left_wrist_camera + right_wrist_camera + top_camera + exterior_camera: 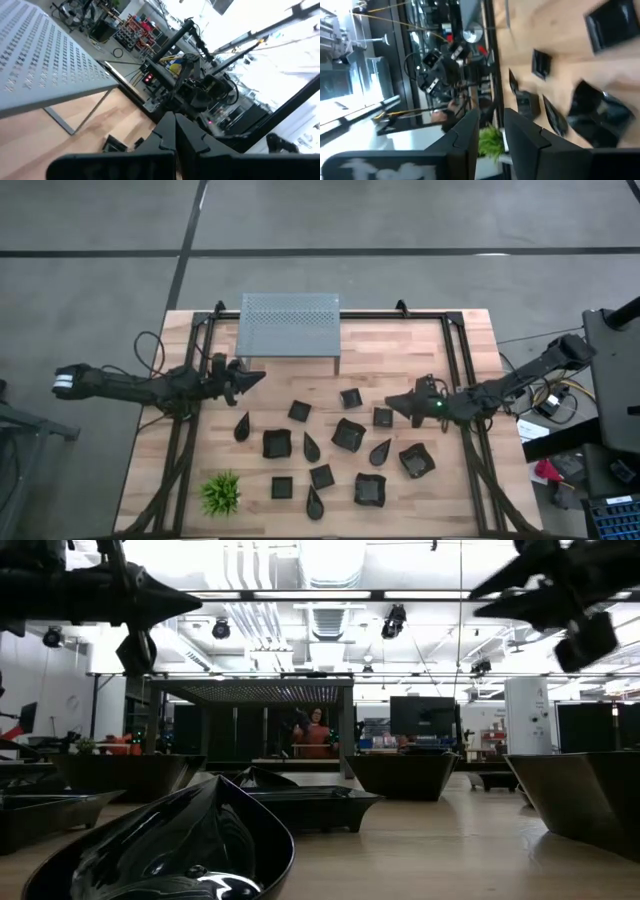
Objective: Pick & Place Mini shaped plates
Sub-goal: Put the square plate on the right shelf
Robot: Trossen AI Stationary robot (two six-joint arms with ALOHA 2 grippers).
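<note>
Mini shaped plates (349, 434), glossy black squares and teardrops; left jaws together, right jaws apart.

1. Grey perforated metal shelf (290, 323) at back centre of light wooden table (470, 340).
2. Small black glossy plates (347, 434) scattered mid to front, in front of shelf.
3. Small spiky green plant (221, 493) at front-left corner.
4. Left tool (258, 378) left of plates, nr shelf's front-left leg; right tool (392, 403) just right of them.
</note>
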